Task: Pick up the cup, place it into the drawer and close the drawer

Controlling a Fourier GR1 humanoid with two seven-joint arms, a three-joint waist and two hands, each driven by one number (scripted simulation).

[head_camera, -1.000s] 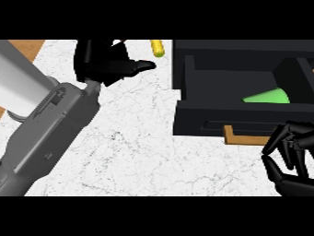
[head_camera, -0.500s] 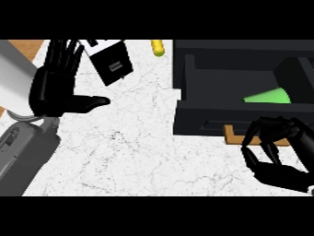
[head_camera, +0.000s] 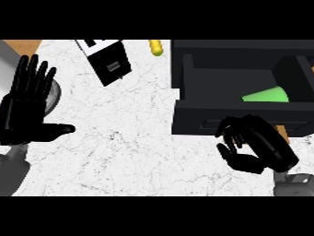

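The green cup [head_camera: 266, 95] lies inside the open drawer [head_camera: 200, 120], near its right wall. The right hand [head_camera: 254, 147], fingers curled on nothing, is just before the drawer's front panel, so I judge it pushes. The left hand [head_camera: 25, 110], open, rests well left of the drawer.

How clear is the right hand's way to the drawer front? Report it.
Likely clear, yes: the right hand hangs just before the front panel of the open drawer, fingers curled, with nothing between them. The green cup lies inside.
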